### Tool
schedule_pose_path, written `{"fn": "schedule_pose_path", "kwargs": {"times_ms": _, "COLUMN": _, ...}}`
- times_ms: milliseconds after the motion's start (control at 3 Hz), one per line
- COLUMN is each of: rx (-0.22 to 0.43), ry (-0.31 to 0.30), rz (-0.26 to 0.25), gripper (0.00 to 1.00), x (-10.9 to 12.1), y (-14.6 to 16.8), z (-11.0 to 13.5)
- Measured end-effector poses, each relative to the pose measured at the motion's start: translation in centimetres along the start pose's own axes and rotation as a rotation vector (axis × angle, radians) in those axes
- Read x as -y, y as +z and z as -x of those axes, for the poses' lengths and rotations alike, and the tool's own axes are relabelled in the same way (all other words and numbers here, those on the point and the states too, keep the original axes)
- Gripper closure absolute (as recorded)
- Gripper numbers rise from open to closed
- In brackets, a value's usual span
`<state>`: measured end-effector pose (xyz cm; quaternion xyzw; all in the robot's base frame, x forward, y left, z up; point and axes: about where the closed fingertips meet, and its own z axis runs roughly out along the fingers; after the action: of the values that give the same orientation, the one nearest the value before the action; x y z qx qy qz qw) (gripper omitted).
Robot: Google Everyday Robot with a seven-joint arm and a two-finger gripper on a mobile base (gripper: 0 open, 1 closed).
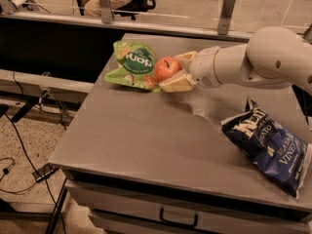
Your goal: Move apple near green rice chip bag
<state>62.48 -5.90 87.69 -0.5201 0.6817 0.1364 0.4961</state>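
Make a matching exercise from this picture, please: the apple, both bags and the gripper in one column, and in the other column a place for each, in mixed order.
Things:
1. apple
2. green rice chip bag
3. blue chip bag
4. gripper

Places:
a. front right of the table
b. at the end of the white arm, closed around the fruit
c. back left of the table
d. between two fingers, right beside the green bag

Pairs: 1-d, 2-c, 3-a, 4-b
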Motion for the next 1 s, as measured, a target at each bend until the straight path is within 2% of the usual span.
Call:
{"fn": "schedule_pose_path", "kwargs": {"times_ms": 333, "rx": -0.015, "ry": 0.016, "rz": 0.006, "gripper": 0.83, "x": -0.1, "y": 0.5, "z": -0.9}}
{"fn": "schedule_pose_path", "kwargs": {"times_ms": 1000, "rx": -0.045, "ry": 0.028, "rz": 0.027, "gripper": 0.36, "x": -0.4, "y": 1.2, "z": -1.9}}
